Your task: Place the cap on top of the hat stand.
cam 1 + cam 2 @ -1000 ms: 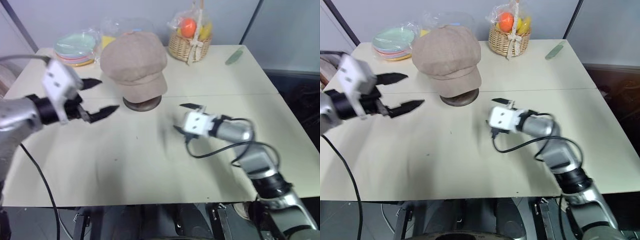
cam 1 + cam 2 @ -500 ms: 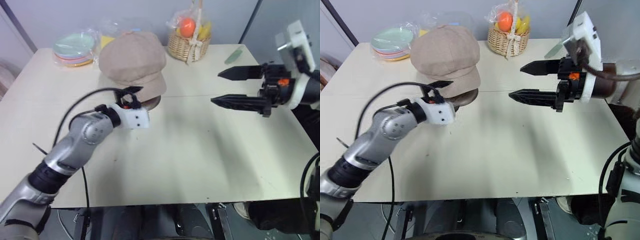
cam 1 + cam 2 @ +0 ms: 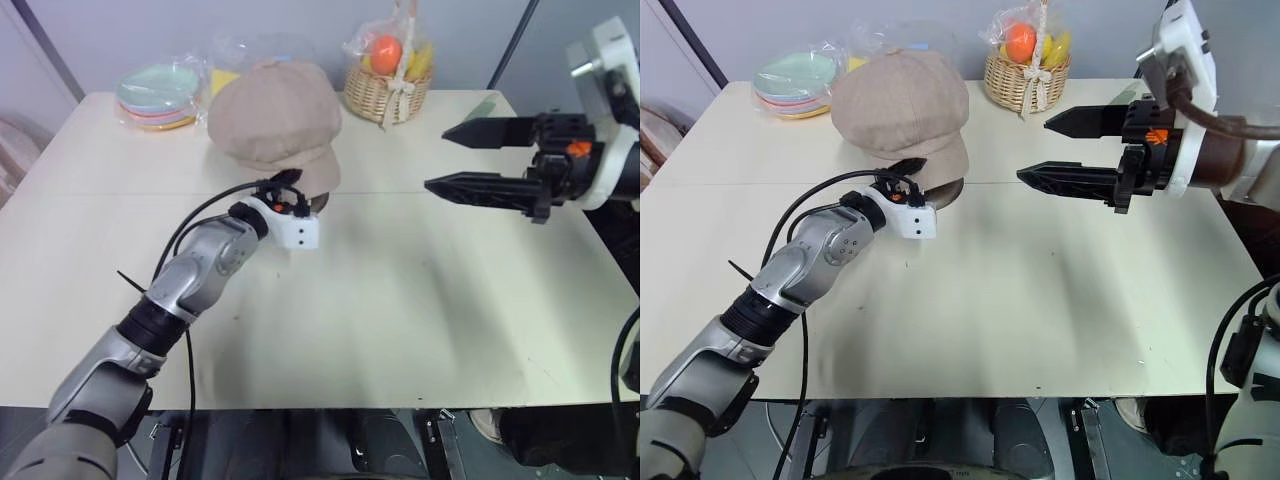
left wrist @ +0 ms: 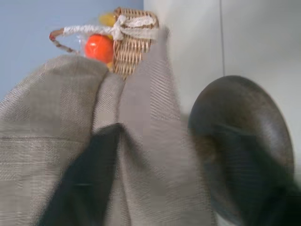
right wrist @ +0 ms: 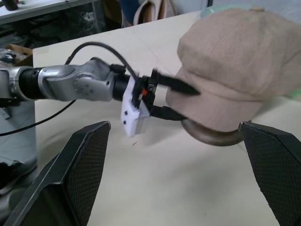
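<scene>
Since a second ago, left tool swings to the soft beige fabric cap draped on the dark turned-wood hat stand, pinching its brim for straightening; right tool hovers open beside it.

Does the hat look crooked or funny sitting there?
A bit. The cap droops low over the hat stand, hiding everything but its round base, with the brim hanging down toward the robot. The left gripper has its fingers around that brim.
</scene>
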Tool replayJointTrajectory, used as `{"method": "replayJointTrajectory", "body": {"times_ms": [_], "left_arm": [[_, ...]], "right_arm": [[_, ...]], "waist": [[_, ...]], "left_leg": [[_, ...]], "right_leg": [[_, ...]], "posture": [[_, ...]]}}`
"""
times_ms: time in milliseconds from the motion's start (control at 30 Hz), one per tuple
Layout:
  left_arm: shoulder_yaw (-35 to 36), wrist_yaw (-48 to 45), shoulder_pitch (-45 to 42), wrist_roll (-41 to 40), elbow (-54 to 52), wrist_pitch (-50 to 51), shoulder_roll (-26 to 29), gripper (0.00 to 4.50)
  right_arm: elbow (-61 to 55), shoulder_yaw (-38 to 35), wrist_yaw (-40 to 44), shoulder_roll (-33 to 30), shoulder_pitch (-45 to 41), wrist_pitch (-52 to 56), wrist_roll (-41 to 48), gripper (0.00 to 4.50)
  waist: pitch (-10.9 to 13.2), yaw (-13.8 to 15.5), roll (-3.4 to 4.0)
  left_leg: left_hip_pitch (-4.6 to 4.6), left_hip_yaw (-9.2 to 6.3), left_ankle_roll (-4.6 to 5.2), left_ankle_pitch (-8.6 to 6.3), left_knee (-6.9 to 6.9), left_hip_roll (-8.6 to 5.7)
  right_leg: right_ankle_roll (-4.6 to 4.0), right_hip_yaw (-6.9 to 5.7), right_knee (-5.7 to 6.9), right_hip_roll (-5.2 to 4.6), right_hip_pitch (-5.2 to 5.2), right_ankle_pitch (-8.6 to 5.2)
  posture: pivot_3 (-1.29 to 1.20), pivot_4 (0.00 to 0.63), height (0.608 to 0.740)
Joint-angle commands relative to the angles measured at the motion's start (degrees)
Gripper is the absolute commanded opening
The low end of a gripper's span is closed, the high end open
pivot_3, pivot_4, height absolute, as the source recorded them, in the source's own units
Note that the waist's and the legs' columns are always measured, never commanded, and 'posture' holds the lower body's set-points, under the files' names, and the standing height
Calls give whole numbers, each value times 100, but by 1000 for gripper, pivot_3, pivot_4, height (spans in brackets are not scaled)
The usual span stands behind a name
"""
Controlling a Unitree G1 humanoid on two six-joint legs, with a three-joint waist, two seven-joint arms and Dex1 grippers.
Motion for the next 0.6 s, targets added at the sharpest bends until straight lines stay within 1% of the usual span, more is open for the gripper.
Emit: {"method": "replayJointTrajectory", "body": {"times_ms": [33, 100, 233, 367, 433, 533, 600], "left_arm": [[338, 55, -6, -20, -62, -191, 94, 992], [471, 94, 55, -89, -39, -332, 155, 34], [919, 362, 249, -488, 68, -1094, 440, 34], [1487, 584, 389, -1478, 788, -2711, 894, 34], [1618, 703, 293, -1724, 1257, -3504, 1048, 34], [1679, 750, 87, -1899, 1868, -4313, 1088, 34], [1705, 771, -27, -1976, 2120, -4558, 995, 34]], "right_arm": [[-44, -66, -62, -147, -40, -202, 137, 4500], [-35, -34, -37, -204, -25, -282, 158, 4500], [64, 55, 1, -328, -51, -455, 162, 4500], [128, 194, 48, -411, 0, -682, 87, 4500], [130, 251, 51, -422, 46, -774, 62, 4500], [147, 324, 41, -439, 55, -869, 55, 4500], [171, 366, 30, -455, 34, -911, 61, 4500]], "waist": [[0, 3, 0], [0, 1, 0], [-1, -29, 2], [-1, -31, 2], [-1, -16, 3], [-1, 2, 3], [-1, 14, 3]], "left_leg": [[0, 0, 0, 0, 0, 0], [0, 0, 0, 0, 1, 0], [4, 0, 0, 0, -2, 4], [6, -1, 0, 0, -2, 8], [6, -2, 0, 0, -2, 8], [5, 0, 0, 0, -1, 4], [3, 4, 0, 0, 0, 2]], "right_leg": [[0, 0, 0, 0, 0, 0], [0, 0, 0, 0, 1, 0], [0, 1, 1, 0, 0, 0], [0, 1, 2, 0, -1, 0], [0, 2, 1, -2, -2, 0], [0, 1, 1, -5, -2, 0], [0, 0, -1, -6, -1, 0]], "posture": [[0, 150, 740], [0, 150, 740], [0, 150, 740], [0, 150, 740], [0, 150, 740], [0, 150, 740], [0, 150, 740]]}}
